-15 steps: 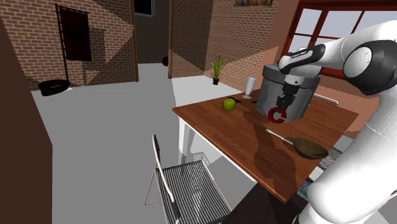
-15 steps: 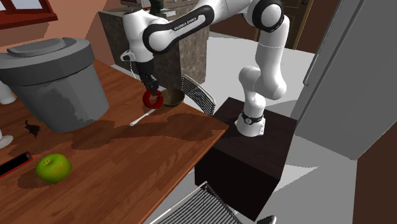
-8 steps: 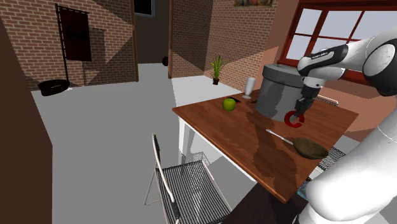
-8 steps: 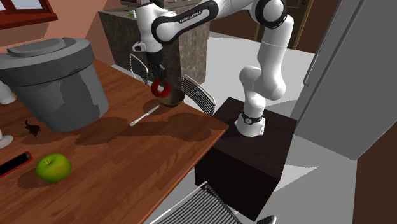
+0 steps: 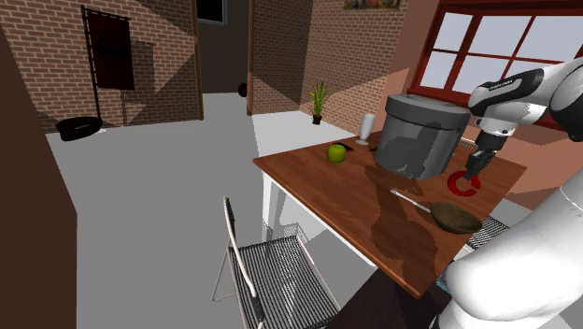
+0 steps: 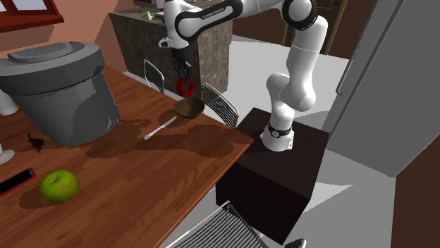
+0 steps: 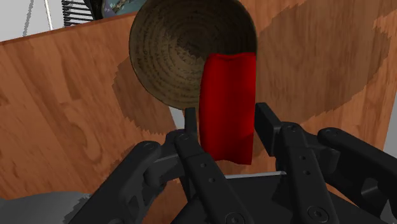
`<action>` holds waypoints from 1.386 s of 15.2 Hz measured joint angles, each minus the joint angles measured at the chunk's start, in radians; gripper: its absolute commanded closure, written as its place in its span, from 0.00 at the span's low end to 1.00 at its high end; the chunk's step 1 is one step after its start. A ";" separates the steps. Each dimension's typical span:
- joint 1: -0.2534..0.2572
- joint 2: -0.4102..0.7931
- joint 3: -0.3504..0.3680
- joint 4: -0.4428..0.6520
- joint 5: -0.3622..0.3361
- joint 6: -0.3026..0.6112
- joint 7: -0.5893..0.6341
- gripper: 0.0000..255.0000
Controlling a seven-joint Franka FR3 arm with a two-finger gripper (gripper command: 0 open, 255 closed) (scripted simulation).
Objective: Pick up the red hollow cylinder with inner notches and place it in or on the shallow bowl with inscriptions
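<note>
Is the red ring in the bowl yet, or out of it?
Out. The gripper is shut on the red ring, holding it in the air above the bowl, and the bowl's inside is bare.

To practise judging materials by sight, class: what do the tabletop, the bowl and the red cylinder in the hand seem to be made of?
Tabletop: wood with a smooth reddish-brown finish; grain streaks show.
Bowl: unclear, perhaps turned wood or dull metal; it is matte brown with fine concentric rings inside.
Red cylinder: cannot be settled; a flat, even red with no texture, possibly plastic.
</note>
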 measured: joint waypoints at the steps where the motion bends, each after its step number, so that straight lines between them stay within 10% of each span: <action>1: -0.012 0.006 -0.019 0.011 0.001 -0.005 -0.030 1.00; 21: -0.036 0.105 -0.081 -0.145 0.061 0.227 -0.138 1.00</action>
